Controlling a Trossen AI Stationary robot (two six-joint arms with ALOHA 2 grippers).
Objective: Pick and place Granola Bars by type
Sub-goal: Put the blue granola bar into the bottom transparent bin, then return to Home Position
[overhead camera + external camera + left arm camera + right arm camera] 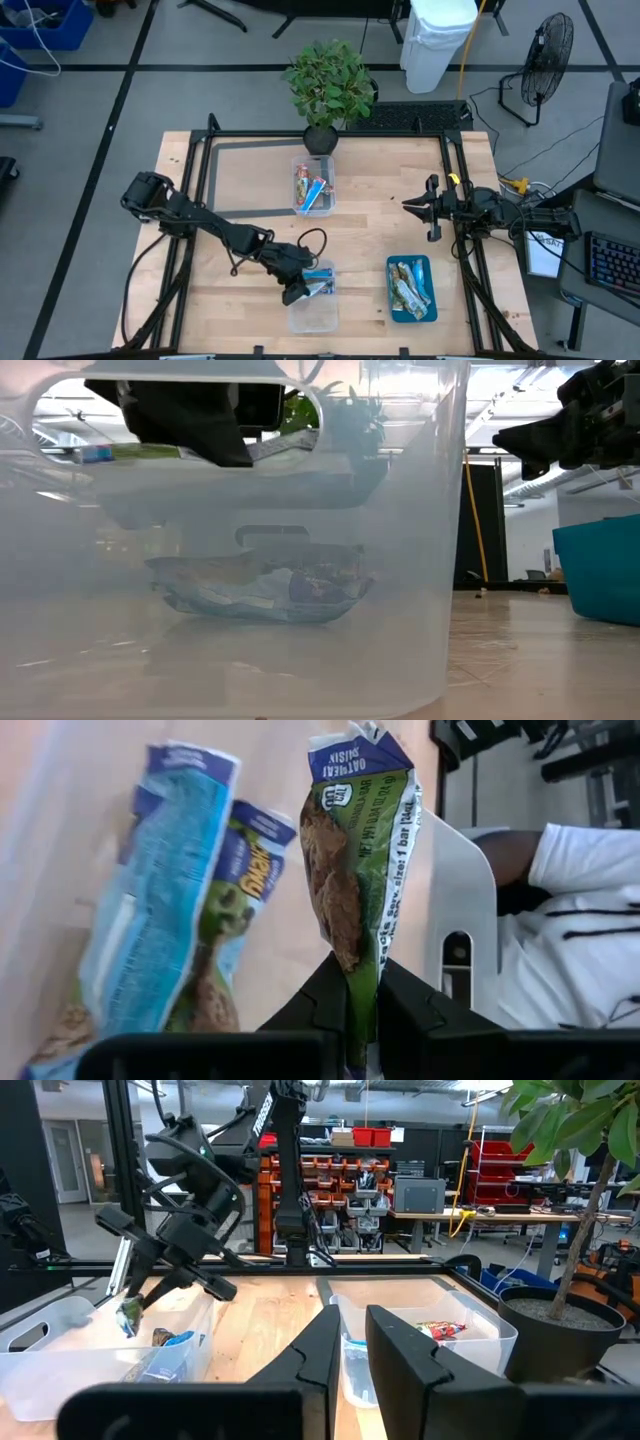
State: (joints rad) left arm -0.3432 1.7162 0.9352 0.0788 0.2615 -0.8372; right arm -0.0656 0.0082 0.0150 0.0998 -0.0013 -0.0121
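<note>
Glossy crinkled foil-plastic granola bars (355,850), translucent frosted plastic tub (313,312), pale matt wooden table (370,240).

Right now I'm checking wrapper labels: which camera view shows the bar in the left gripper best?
The left wrist view: the green oatmeal raisin bar fills it, pinched by the left gripper, label legible. The right wrist view shows it small and distant. The high view has it hidden by the gripper, the low view blurred through tub plastic.

Left end effector (296,290) clamped; right end effector (418,206) hovering.
</note>
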